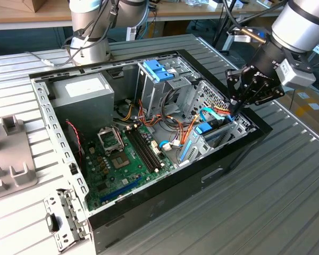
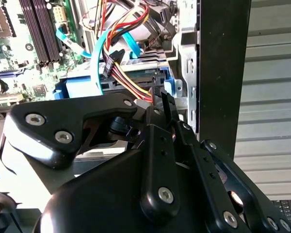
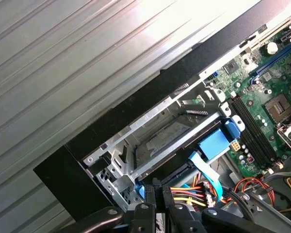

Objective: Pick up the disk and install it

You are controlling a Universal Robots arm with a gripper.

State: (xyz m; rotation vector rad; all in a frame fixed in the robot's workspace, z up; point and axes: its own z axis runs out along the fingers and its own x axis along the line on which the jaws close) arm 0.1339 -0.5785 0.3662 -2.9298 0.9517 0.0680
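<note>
Black gripper (image 1: 237,104) with fingers (image 2: 161,127) drawn together, clenched on bundled coloured wires (image 2: 128,76) at the case's (image 1: 202,175) corner on the exterior view's right. Just beyond, disk (image 3: 169,138) seated in its metal bay (image 3: 136,145), blue tab (image 3: 214,144) toward the green motherboard (image 1: 125,159). Farther off, grey power supply (image 1: 85,95).

The open computer case (image 1: 149,138) lies on the ribbed surface (image 1: 287,180); inside it, a green motherboard (image 1: 122,159); beside that, a grey power supply (image 1: 82,95); perhaps a bracket (image 1: 64,223) outside.
</note>
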